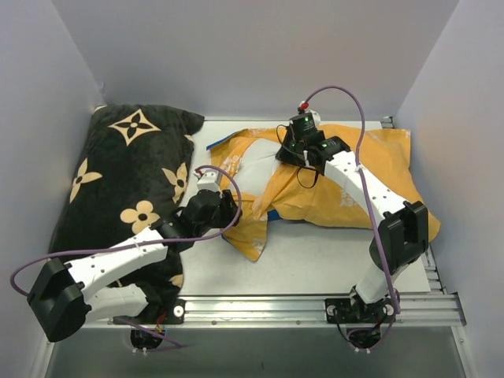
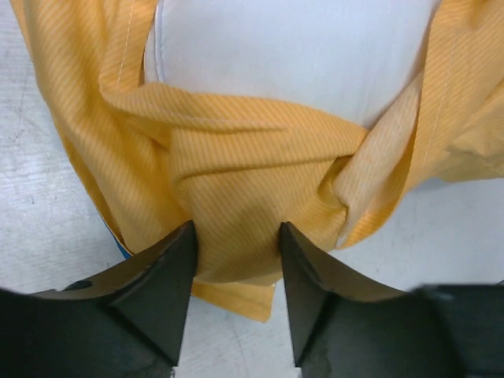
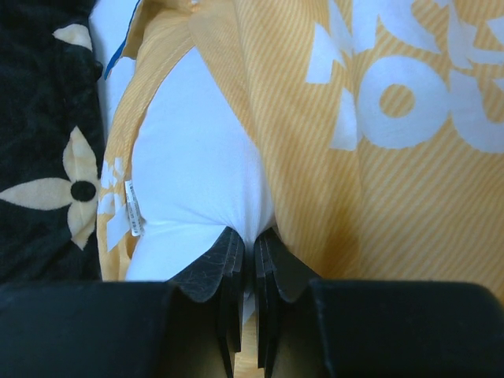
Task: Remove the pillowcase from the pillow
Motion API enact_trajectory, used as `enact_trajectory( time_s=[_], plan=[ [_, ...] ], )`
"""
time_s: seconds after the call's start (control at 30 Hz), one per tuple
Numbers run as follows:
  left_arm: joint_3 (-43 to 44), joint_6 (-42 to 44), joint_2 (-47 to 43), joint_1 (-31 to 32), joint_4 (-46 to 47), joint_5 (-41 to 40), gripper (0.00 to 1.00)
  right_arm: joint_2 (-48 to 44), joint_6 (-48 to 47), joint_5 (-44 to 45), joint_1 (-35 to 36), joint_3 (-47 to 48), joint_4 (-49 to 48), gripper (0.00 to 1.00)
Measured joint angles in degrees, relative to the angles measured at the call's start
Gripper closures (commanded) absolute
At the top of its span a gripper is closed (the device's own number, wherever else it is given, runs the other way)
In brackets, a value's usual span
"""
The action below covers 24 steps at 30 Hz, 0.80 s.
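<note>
The pillowcase (image 1: 362, 173) lies orange side out at the back right of the table, with white lettering (image 3: 409, 102) on it. The white pillow (image 1: 253, 167) shows through its open left end. My left gripper (image 1: 229, 209) is at the near-left edge of that opening, and its fingers (image 2: 177, 260) are closing on a bunched fold of the orange pillowcase (image 2: 236, 228) from both sides. My right gripper (image 1: 287, 151) is over the pillow's right part. Its jaws (image 3: 253, 240) are shut, pinching a ridge of the white pillow (image 3: 189, 165). A blue strip of the cover's other side (image 2: 120, 246) peeks out.
A black pillow with tan flower marks (image 1: 126, 181) fills the left side, right beside the left arm. Grey walls close in the left, back and right. A metal rail (image 1: 315, 307) runs along the near edge. A white care label (image 3: 134, 209) hangs off the pillow.
</note>
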State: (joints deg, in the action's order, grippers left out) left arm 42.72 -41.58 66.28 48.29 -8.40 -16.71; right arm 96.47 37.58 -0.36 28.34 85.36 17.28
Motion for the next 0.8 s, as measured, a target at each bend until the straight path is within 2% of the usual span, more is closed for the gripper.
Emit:
enact_trajectory(
  time_s=[0.13,0.2,0.27,0.53,0.8],
  plan=[
    [-3.0,-0.9,-3.0,0.0,0.0,0.8,0.73,0.9,0.0,0.0,0.0,1.2,0.5,1.00],
    [-4.1,-1.5,-3.2,-0.1,0.1,1.1,0.90,0.9,0.0,0.0,0.0,1.5,0.8,1.00],
    [-5.4,-1.9,-3.2,-0.1,0.2,1.5,1.00,0.9,0.1,0.0,0.0,1.8,1.2,1.00],
    [-9.6,-5.0,-3.0,-0.5,1.4,1.7,1.00,0.9,2.5,-4.0,-3.0,3.3,2.7,1.00],
    [-14.4,-10.1,2.6,-2.7,9.2,2.5,1.00,0.9,4.4,-9.4,-5.6,4.9,5.2,1.00]
  ],
)
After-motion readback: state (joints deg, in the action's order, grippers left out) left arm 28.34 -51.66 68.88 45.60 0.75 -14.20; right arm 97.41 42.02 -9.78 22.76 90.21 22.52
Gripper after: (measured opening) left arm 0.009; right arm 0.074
